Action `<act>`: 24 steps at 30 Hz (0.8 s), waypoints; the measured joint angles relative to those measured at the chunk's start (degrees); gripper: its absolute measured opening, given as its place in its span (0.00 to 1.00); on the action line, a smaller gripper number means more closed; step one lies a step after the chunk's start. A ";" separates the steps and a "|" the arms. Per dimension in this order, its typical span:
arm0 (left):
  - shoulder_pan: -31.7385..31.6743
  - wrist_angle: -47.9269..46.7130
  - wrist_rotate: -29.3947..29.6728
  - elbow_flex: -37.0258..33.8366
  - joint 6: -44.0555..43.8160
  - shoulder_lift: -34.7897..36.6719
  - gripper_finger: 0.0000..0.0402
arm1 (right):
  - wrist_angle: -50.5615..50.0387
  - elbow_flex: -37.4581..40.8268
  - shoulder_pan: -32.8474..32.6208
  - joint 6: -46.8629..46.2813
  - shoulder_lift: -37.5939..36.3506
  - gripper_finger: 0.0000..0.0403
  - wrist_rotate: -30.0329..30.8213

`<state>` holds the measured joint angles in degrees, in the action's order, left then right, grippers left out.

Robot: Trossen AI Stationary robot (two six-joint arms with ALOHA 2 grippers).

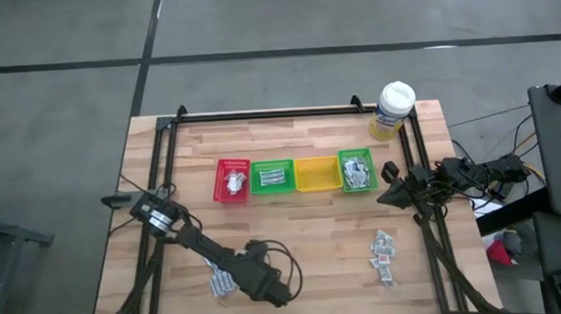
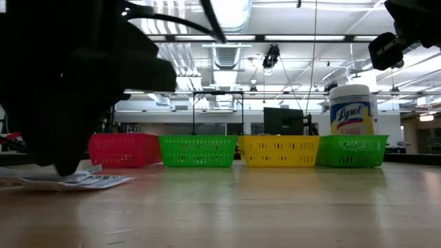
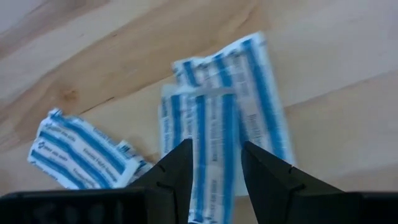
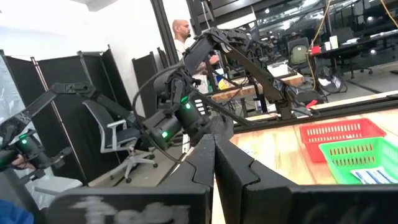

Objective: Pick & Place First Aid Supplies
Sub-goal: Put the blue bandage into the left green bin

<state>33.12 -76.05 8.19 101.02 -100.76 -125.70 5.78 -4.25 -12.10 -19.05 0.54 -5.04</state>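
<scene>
Two fingers (image 3: 180,171) of left gripper (image 3: 216,177) spread, straddling white-blue sachet (image 3: 211,134), lower-left of frame. Nothing clamped. Right gripper (image 4: 214,163) pinched shut, empty, mid-right.

Only clearly readable text: "Lysol" in white script on the label of the yellow wipes tub (image 2: 351,109), standing at the table's far right behind the rightmost green bin (image 2: 352,151). The white-blue sachets (image 3: 221,118) at the near left carry blue print, too blurred to read in the left wrist view. No other readable text, number or sign.
</scene>
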 joint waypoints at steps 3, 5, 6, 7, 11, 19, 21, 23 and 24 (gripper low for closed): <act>0.09 -0.02 -0.27 -0.56 -0.86 0.00 0.33 | 0.00 0.00 0.00 0.01 0.00 0.02 0.00; 0.09 -0.02 -0.25 -0.56 -0.89 0.00 0.33 | 0.00 0.00 0.00 0.23 0.00 0.02 0.00; 0.09 -0.02 -0.27 -0.56 -0.89 0.01 0.33 | 0.00 0.00 0.00 0.24 0.00 0.02 0.00; 0.09 -0.03 -0.26 -0.56 -0.89 -0.01 0.33 | 0.00 0.00 0.00 0.24 0.00 0.02 0.00; 0.09 -0.51 -0.25 -0.56 -0.79 -0.01 0.33 | 0.00 0.00 0.01 0.26 0.00 0.02 0.02; 0.09 -1.00 1.34 1.42 -0.49 0.01 0.33 | 0.00 0.00 0.00 0.24 0.00 0.02 0.00; 0.09 -0.41 1.66 1.52 0.11 0.04 0.33 | 0.00 0.00 0.00 0.24 0.00 0.02 0.02; 0.08 0.16 1.70 0.95 0.22 0.04 0.33 | 0.00 0.00 0.00 0.22 0.00 0.02 0.01; 0.04 -0.16 1.70 0.57 0.20 0.04 0.33 | 0.00 0.00 0.00 0.22 0.00 0.02 0.00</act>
<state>33.17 -76.21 9.89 101.59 -100.55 -125.67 5.78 -4.25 -12.10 -18.83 0.54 -5.04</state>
